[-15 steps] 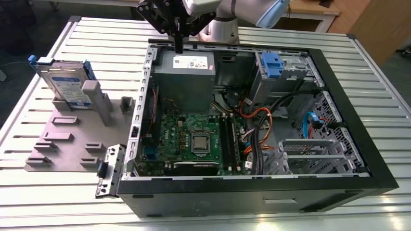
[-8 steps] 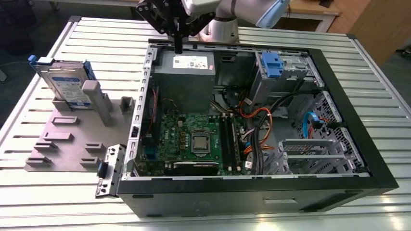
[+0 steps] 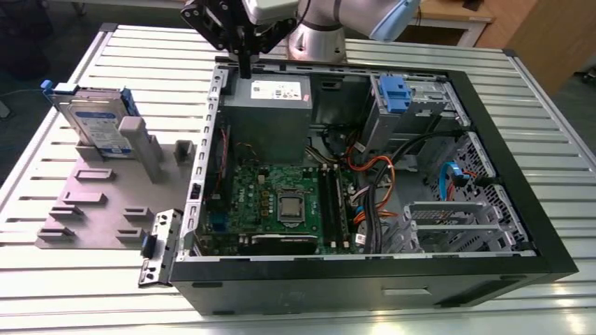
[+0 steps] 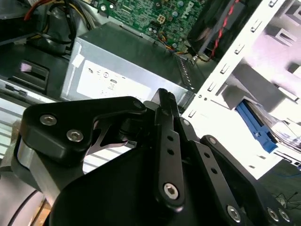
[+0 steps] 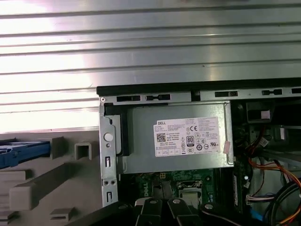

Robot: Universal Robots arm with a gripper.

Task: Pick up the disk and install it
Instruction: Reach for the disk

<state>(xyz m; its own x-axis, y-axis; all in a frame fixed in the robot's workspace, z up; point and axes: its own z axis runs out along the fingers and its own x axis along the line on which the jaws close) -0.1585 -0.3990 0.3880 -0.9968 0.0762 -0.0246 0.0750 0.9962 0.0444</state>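
The disk (image 3: 93, 122) stands on edge in a slot of the grey holder plate (image 3: 102, 202), at the exterior view's left, beside the open computer case (image 3: 373, 279). It is silver-grey with a white-and-blue label and a blue carrier with a blue end tab. In both wrist views the blue carrier (image 4: 256, 125) (image 5: 23, 154) shows beyond the case wall. My gripper (image 3: 245, 68) hangs over the case's back left corner, above the power-supply box (image 3: 270, 105). It is well apart from the disk. Its black fingers (image 4: 163, 101) are pressed together and hold nothing.
A grey drive cage with a blue latch (image 3: 396, 94) sits at the case's back right. Another metal cage (image 3: 456, 223) stands at the front right. Green motherboard (image 3: 279, 202) and cables (image 3: 373, 174) fill the middle. Grey blocks (image 3: 130, 146) rise from the holder plate. The slatted metal table (image 3: 559, 139) surrounds everything.
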